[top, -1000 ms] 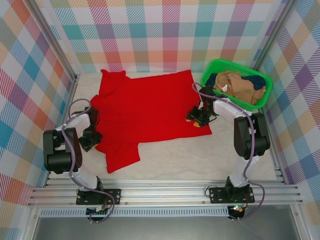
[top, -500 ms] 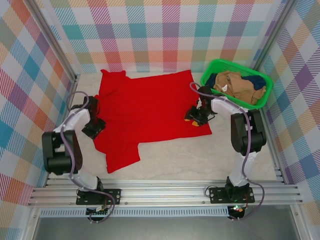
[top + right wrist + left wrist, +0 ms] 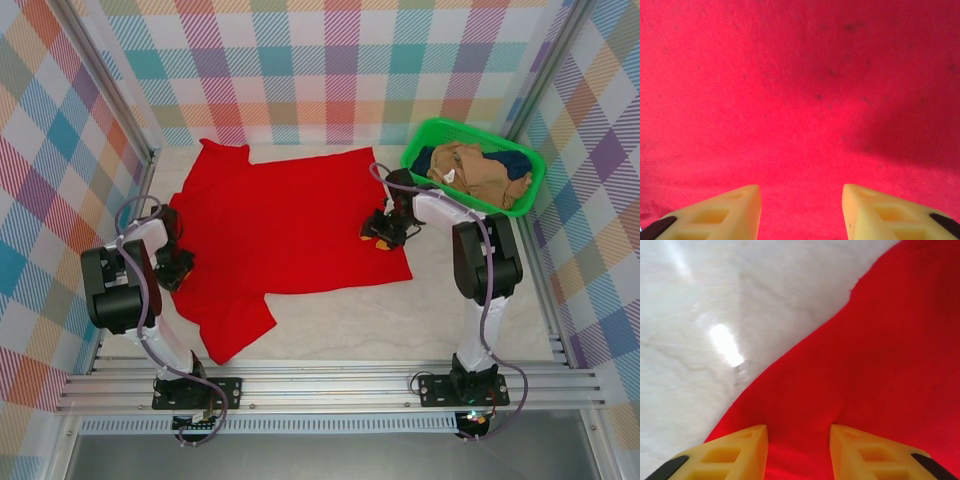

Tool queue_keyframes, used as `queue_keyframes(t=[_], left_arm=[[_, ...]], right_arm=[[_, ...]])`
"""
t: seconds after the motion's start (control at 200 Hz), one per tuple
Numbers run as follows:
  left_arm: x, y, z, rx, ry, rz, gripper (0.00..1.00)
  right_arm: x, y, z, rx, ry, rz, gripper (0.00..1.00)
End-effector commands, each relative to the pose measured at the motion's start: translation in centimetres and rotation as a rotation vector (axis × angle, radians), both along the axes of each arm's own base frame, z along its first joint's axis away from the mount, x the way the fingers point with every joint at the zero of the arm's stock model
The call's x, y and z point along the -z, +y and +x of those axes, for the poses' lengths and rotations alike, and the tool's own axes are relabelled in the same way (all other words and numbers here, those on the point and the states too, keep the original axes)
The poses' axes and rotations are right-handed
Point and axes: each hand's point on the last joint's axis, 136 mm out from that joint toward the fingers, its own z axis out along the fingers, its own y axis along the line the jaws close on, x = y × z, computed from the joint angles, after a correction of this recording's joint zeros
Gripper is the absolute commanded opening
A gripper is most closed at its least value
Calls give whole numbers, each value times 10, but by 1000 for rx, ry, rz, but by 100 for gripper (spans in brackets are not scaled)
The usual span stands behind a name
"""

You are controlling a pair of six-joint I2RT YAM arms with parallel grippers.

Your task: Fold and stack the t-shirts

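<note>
Red cloth of the t-shirt [image 3: 290,225] lay spread on the tabletop [image 3: 400,320], long axis running left to right, with the tan shirt [image 3: 470,170] and navy shirt [image 3: 515,160] apart in the green basket [image 3: 535,185] at far right. The left jaws sat at its left edge, part open with cloth creasing between them, though whether they gripped it could not be told. The right jaws hung part open over flat cloth near its right edge, holding nothing, so each arm was nearest its own end.

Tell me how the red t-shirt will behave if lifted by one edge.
Probably floppy: the red t-shirt lies flat and creased, so it should drape. It likely slides easily, since the table looks smooth and glossy.
</note>
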Motion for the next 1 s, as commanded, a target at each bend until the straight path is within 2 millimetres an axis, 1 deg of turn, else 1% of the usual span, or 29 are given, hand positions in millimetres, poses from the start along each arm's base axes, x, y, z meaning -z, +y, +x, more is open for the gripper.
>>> queue_keyframes(t=[0.0, 0.075, 0.105, 0.155, 0.235, 0.27, 0.385, 0.425, 0.49, 0.55, 0.565, 0.665, 0.68, 0.7, 0.74, 0.785, 0.875, 0.935, 0.995], left_arm=[[-25, -11, 19, 51, -74, -24, 39], [-47, -21, 53, 96, -174, -27, 41], [-52, -25, 65, 106, -195, -36, 42], [-53, -30, 82, 116, -211, -54, 43], [-45, -38, 102, 133, -203, -77, 43], [-36, -41, 108, 141, -182, -87, 43], [-6, -68, 125, 203, -132, -153, 43], [-1, -76, 132, 234, -121, -163, 43], [12, -88, 142, 271, -95, -181, 43], [19, -94, 153, 279, -92, -198, 43], [24, -95, 155, 280, -84, -204, 42], [28, -101, 178, 303, -96, -215, 42], [25, -102, 183, 307, -107, -215, 42], [28, -102, 187, 309, -106, -216, 42], [24, -102, 200, 314, -129, -215, 42], [26, -101, 209, 319, -135, -213, 42], [17, -99, 237, 344, -182, -207, 43], [14, -96, 245, 353, -182, -202, 44], [3, -91, 248, 360, -181, -173, 45]], right_arm=[[3, 1, 10, 0, -8, -29, 46], [6, 2, 19, -3, -14, -40, 46], [11, 2, 21, -8, -4, -50, 46], [19, 0, 23, -13, 12, -76, 45], [34, -9, 21, -15, 56, -128, 44], [39, -12, 18, -11, 78, -142, 44], [53, -29, 4, 8, 155, -191, 43], [56, -36, 1, 22, 171, -205, 43], [56, -45, -3, 43, 186, -212, 42], [57, -52, -3, 59, 191, -212, 42], [57, -53, -2, 62, 193, -210, 42], [54, -59, 6, 80, 188, -203, 43], [53, -59, 8, 82, 186, -201, 43], [53, -60, 10, 85, 185, -199, 43], [51, -61, 16, 92, 177, -194, 43], [49, -61, 25, 100, 165, -183, 43], [44, -56, 43, 102, 142, -164, 43], [40, -53, 52, 97, 131, -151, 44], [31, -49, 60, 95, 106, -135, 44]])
